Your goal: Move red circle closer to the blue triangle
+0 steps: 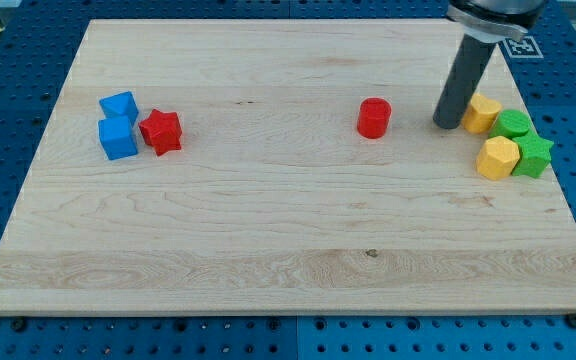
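The red circle [374,117] is a short red cylinder a little right of the board's middle, toward the view's top. The blue triangle [119,106] lies at the view's left, touching a blue cube [118,138] just below it. My tip [448,124] is the lower end of the dark rod, to the right of the red circle with a clear gap between them. It stands just left of a yellow block [483,113].
A red star [161,131] sits right of the blue cube, touching it. At the view's right are a green circle [514,124], a yellow hexagon [497,157] and a green star [532,154], bunched together. The wooden board [288,250] lies on a blue pegboard table.
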Robot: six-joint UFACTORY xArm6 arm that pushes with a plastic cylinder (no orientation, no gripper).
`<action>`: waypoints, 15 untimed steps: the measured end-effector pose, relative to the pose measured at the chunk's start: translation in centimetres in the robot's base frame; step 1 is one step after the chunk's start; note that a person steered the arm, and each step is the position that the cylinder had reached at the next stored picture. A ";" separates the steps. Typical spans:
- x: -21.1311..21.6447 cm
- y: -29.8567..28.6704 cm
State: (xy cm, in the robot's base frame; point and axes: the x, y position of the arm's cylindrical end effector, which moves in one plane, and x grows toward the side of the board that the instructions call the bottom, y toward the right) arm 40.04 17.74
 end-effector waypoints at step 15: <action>-3.5 -31.7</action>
State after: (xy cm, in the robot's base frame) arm 36.54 -13.92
